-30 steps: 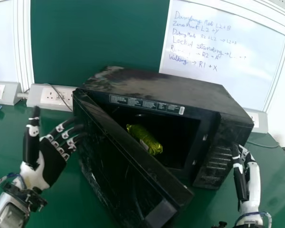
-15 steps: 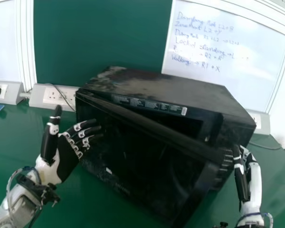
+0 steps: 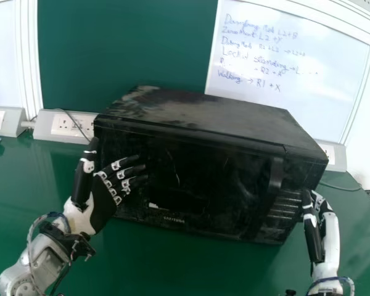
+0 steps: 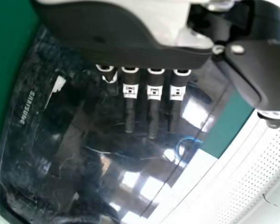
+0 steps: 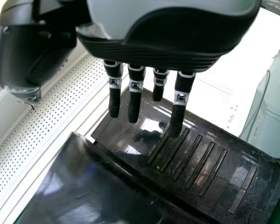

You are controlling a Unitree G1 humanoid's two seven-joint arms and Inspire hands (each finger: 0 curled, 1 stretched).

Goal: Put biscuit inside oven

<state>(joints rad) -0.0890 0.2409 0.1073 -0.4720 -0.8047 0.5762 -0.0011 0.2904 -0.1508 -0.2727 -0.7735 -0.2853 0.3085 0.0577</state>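
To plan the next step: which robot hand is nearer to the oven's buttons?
Right. The right robot hand is beside the buttons; the left robot hand is near the oven door's left end.

- The oven (image 3: pixel 234 179) is a black, boxy one, upright on the green bench (image 3: pixel 172 265), at the middle of the head view, its glossy front facing about 6 o'clock and slightly askew.
- Its top (image 3: pixel 197 114), towards 12 o'clock, is dull and smudged with grey.
- The door (image 3: pixel 191 163) lies against the front, or nearly; whether it is latched I can't tell. It has scratches, reflections and a pale mark (image 3: pixel 153 205) towards 7 o'clock.
- An upright, curved handle (image 3: pixel 275 174) sits at the front's 3 o'clock, beside a control panel (image 3: pixel 287 206) with raised bars.
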